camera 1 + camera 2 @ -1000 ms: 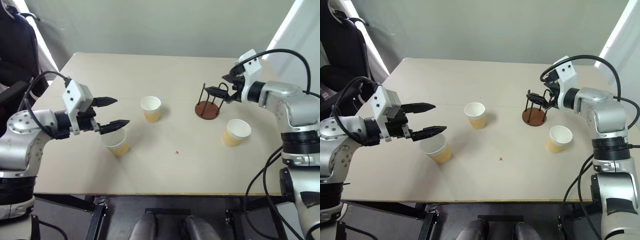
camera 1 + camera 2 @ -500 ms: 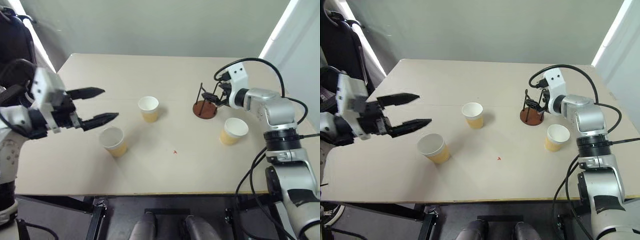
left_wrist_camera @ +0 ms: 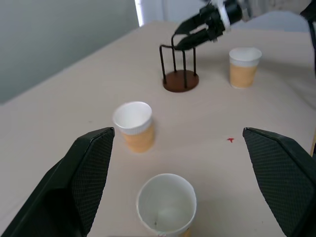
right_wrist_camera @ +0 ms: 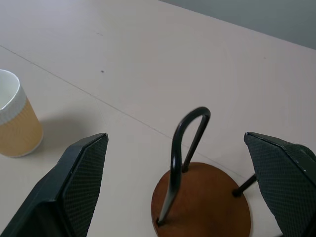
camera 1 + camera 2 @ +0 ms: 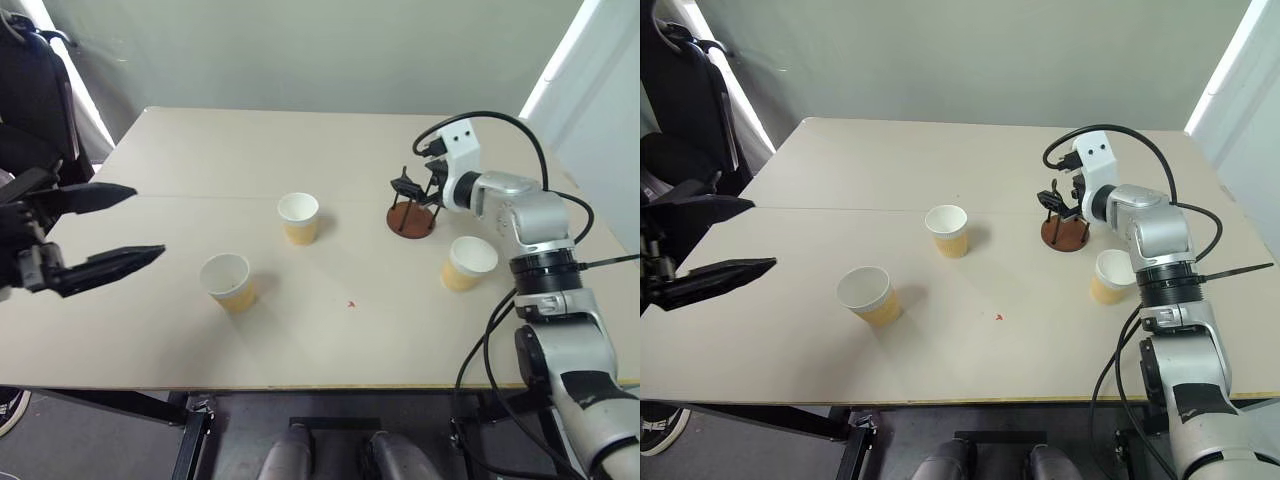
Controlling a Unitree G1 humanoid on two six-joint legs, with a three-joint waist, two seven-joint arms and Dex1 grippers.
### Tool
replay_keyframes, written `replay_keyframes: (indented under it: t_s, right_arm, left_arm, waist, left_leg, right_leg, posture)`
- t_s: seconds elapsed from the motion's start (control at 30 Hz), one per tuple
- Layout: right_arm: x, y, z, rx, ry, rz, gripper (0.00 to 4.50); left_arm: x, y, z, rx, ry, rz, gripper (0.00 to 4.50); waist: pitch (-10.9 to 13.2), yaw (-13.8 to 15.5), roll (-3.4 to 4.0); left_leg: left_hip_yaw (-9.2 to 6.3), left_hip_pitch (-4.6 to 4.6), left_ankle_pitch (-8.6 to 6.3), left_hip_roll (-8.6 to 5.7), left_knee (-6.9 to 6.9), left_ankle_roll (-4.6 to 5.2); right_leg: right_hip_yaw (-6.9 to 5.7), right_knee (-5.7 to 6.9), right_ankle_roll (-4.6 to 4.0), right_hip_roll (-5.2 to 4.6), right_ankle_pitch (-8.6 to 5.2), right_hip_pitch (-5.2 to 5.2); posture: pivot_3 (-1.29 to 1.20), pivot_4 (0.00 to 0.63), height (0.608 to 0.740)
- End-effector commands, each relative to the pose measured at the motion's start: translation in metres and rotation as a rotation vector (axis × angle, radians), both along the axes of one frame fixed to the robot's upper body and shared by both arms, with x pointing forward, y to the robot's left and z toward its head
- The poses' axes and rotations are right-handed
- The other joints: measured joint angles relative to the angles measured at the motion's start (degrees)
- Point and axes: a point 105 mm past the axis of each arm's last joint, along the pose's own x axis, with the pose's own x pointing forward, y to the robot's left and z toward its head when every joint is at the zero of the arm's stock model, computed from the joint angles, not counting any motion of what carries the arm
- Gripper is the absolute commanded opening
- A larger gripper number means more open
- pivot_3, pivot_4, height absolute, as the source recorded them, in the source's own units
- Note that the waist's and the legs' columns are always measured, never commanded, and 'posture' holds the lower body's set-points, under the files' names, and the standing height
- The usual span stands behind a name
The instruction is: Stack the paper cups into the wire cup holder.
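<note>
Right claw (image 5: 408, 186): fingers spread wide, holding nothing, and I have it hovering right at the top of the wire cup holder (image 5: 411, 208), its fingers standing on either side of the black wire loops in the right wrist view. I cannot tell whether a fingertip touches a loop.

Left claw (image 5: 88, 232): also wide and empty, held off the near-left side of the tabletop (image 5: 330, 150), well apart from the holder.

Wire cup holder: upright just below the right claw, brown disc base bare, no cup inside it.

Paper cups, three, all upright, rim up, standing singly:
- nearest cup (image 5: 227, 281), just ahead of the left claw and near its fingertips;
- middle cup (image 5: 299, 217), beyond the first, between the left claw and the holder;
- third cup (image 5: 468, 263), near the right claw, on the near side of the holder, just beside it but not touching.

Progress, as I judge it: nothing stacked yet. All three cups still need picking up and dropping into the holder one after another; neither claw has a cup.
</note>
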Motion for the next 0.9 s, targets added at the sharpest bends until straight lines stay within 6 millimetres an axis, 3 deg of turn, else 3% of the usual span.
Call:
replay_keyframes:
  t_s: [0.03,0.23,0.37,0.67,0.7,0.9]
  right_arm:
    - [0.003,0.003,0.013,-0.007,-0.052,-0.011,4.5]
    - [0.008,0.006,0.001,-0.008,-0.026,-0.024,4.5]
    - [0.009,0.0,-0.006,-0.022,-0.009,-0.058,3.57]
    - [0.005,-0.003,-0.007,0.0,-0.008,-0.053,0.27]
    - [0.004,-0.002,-0.007,0.003,-0.008,-0.048,0.05]
    - [0.0,0.0,-0.007,0.01,-0.008,-0.031,0.05]
  left_arm:
    - [-0.009,-0.002,0.002,0.008,0.011,-0.014,4.46]
    - [-0.008,-0.003,-0.005,-0.009,0.024,-0.002,4.46]
    - [-0.005,-0.005,-0.007,-0.023,0.023,-0.011,4.5]
    - [-0.001,-0.009,-0.01,-0.037,0.033,-0.032,4.5]
    - [0.0,-0.01,-0.011,-0.036,0.036,-0.033,4.5]
    - [0.005,-0.011,-0.011,-0.036,0.037,-0.04,4.5]
  waist:
    - [0.0,0.0,0.0]
    - [0.0,-0.02,0.0]
    - [0.0,-0.02,0.0]
    - [0.0,-0.03,0.0]
    - [0.0,-0.02,0.0]
    - [0.0,-0.04,0.0]
  left_leg:
    - [0.0,0.0,-0.01,0.0,0.0,-0.01]
    - [-0.01,-0.01,-0.05,0.01,0.0,-0.09]
    - [-0.02,-0.02,-0.08,0.02,-0.01,-0.14]
    - [-0.03,-0.01,-0.1,0.02,-0.01,-0.17]
    - [-0.02,-0.01,-0.1,0.02,-0.01,-0.17]
    - [-0.03,-0.01,-0.1,0.03,-0.01,-0.18]
  right_leg:
    - [0.0,0.0,-0.02,0.0,-0.01,0.0]
    - [-0.02,0.02,-0.12,0.01,0.01,-0.05]
    - [-0.02,0.02,-0.12,0.01,0.01,-0.08]
    - [-0.03,0.01,-0.14,0.02,0.01,-0.07]
    - [-0.03,0.01,-0.14,0.02,0.01,-0.07]
    - [-0.03,0.02,-0.14,0.02,0.01,-0.07]
  posture:
    - [0.0,0.15,0.74]
    - [0.0,0.15,0.74]
    - [0.0,0.15,0.74]
    - [0.0,0.15,0.74]
    - [0.0,0.15,0.74]
    - [0.0,0.15,0.74]
